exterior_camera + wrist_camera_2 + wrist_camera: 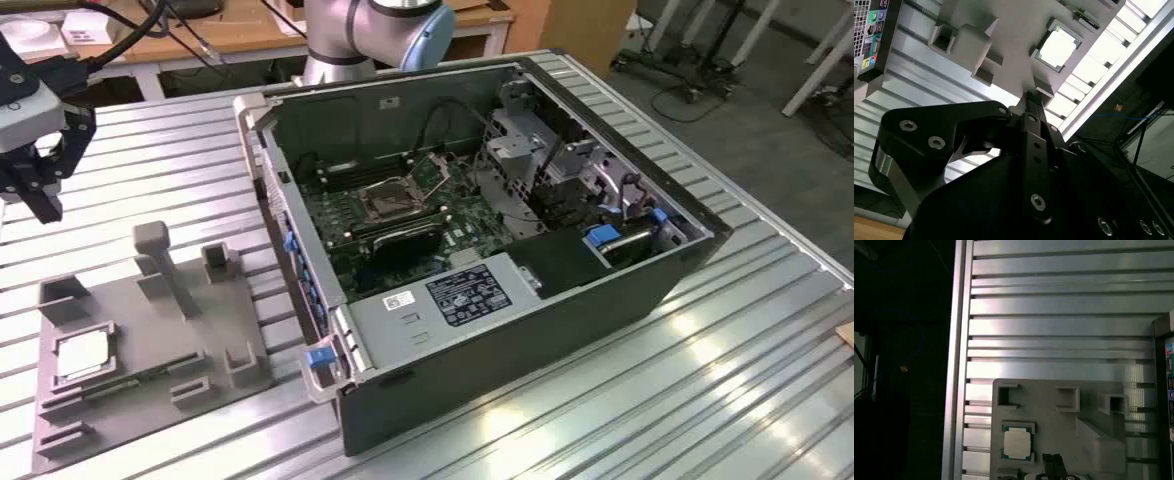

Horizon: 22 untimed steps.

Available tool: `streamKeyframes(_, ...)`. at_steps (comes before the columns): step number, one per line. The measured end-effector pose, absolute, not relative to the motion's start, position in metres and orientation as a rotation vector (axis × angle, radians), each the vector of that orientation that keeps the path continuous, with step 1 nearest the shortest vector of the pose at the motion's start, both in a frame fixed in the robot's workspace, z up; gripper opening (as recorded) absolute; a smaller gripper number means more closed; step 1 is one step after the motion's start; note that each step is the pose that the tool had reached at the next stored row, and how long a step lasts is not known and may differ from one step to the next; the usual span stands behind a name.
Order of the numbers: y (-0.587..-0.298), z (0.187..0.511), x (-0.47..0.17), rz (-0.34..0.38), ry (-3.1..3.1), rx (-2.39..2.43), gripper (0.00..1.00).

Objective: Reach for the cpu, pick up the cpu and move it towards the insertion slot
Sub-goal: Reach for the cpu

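Claw (40, 200) hangs above the tabletop (174, 150), near its edge on the exterior view's left. It holds nothing I can see, and it is closed. Cpu (83, 357) lies flat, shiny face up, in a square pocket of the grey fixture plate (160, 335), at the plate's end nearest that same tabletop edge. Claw and cpu are apart, no contact. Insertion slot (391, 198) is on the circuit board inside the open computer case (601, 300), well apart from the cpu, with the case wall between them. Judged stage: reach, nothing picked yet. Risks: tall posts (154, 250) on the plate stand between claw and pocket, so a low approach could clip them. The chip is thin and framed by the pocket rim, so an off-centre or shallow grip may hit the rim, or tilt or drop it. A low carry could snag the case wall.
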State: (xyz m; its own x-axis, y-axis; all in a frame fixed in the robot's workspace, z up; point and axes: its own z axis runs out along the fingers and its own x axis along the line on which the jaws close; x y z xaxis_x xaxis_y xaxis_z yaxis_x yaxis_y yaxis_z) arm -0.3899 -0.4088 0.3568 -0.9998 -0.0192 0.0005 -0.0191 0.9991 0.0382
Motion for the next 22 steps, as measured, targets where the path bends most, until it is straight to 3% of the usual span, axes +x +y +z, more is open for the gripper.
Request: streamKeyframes(22, -0.4088, 0.3534, -0.3924, -0.06, -3.141, 0.03, 0.1)
